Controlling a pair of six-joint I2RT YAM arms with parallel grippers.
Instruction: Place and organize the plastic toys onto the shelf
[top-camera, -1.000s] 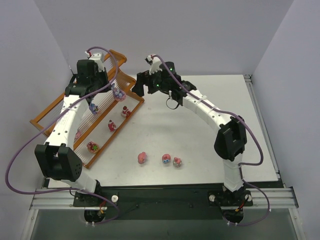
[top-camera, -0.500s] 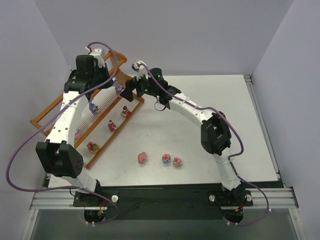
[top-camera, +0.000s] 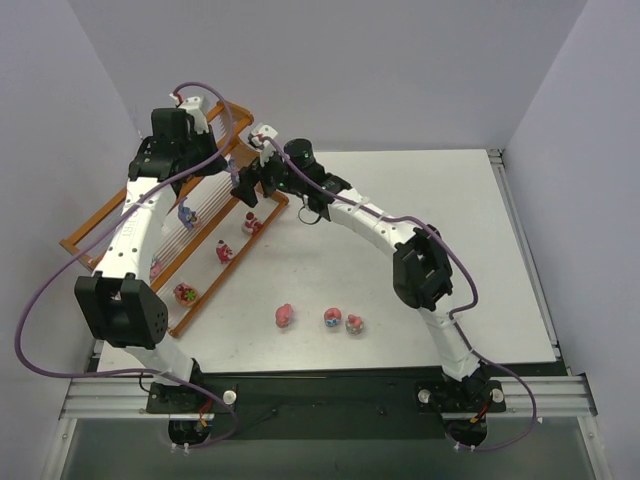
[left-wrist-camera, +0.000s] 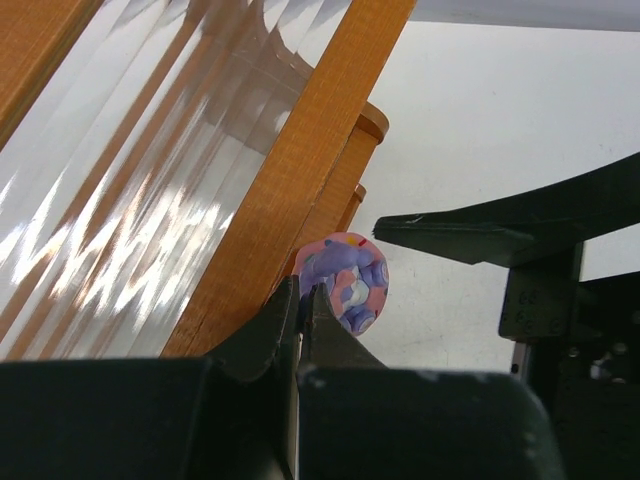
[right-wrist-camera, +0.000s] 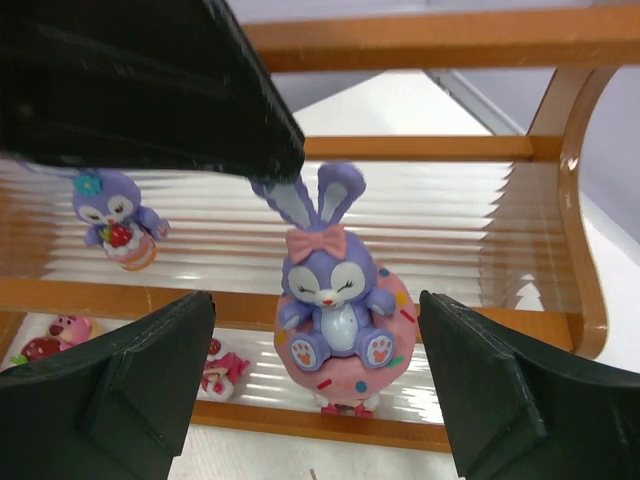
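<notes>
The shelf (top-camera: 80, 250) is an orange-brown rack with pale rod tiers at the table's left. My left gripper (top-camera: 225, 165) (left-wrist-camera: 305, 295) is shut on one ear of a purple bunny in a pink donut (left-wrist-camera: 345, 280) (right-wrist-camera: 338, 300) and holds it upright in the air in front of the shelf's right end. My right gripper (top-camera: 247, 184) (right-wrist-camera: 315, 300) is open, with one finger on each side of the bunny and not touching it. Three pink toys (top-camera: 284, 315) (top-camera: 332, 318) (top-camera: 354, 323) lie on the table.
Several toys stand on the shelf: a purple one (top-camera: 186, 213) (right-wrist-camera: 110, 215) on the middle tier, and pink ones (top-camera: 251, 222) (top-camera: 224, 252) (top-camera: 185, 293) on the lowest. The shelf's curved end post (right-wrist-camera: 580, 210) is just right of the bunny. Grey walls close off the back and sides.
My right gripper has moved a short way left from beside the shelf's end and now straddles the bunny. My left gripper has stayed shut on the bunny and barely moved.
</notes>
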